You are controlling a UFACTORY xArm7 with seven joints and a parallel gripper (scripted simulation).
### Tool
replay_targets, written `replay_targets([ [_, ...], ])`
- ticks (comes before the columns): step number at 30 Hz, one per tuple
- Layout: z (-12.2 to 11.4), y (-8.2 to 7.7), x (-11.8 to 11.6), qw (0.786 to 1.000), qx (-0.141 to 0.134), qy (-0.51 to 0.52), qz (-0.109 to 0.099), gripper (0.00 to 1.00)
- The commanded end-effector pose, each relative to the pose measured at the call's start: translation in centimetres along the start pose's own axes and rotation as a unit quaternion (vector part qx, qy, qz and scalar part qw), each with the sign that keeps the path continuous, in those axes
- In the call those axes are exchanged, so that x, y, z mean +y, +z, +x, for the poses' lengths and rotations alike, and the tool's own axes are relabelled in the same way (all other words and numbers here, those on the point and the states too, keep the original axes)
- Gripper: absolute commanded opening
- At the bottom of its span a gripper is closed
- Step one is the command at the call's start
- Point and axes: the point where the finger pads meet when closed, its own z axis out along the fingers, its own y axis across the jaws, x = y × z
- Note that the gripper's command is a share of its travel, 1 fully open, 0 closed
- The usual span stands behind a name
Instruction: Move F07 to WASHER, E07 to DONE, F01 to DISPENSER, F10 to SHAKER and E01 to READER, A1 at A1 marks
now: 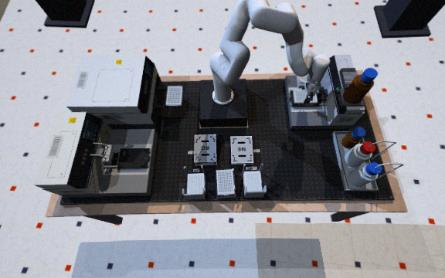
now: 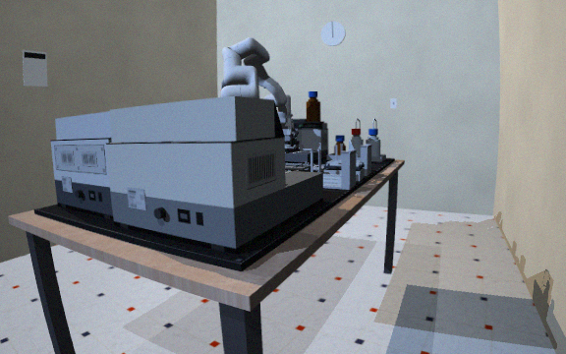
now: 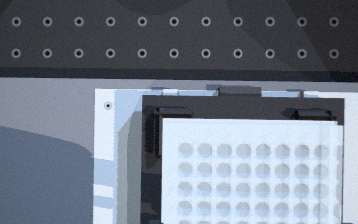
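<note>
The gripper (image 1: 310, 93) pinches a well plate (image 3: 252, 170) directly below it. The plate's long axis runs along the dark nest (image 3: 150, 107) beneath.

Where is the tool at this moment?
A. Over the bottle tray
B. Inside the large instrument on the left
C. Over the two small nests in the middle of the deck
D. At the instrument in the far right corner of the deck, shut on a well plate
D. The top view shows the tool down at the far right instrument, and the wrist view shows a white well plate right beneath it, held between its fingers.
</note>
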Motion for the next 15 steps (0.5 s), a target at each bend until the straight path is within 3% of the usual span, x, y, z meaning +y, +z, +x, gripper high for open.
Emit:
replay_targets([
  [1, -0.20, -0.05, -0.02, 1.000, -0.003, 0.000, 0.000, 0.00],
  [15, -0.20, 0.35, -0.02, 1.000, -0.003, 0.000, 0.000, 0.00],
])
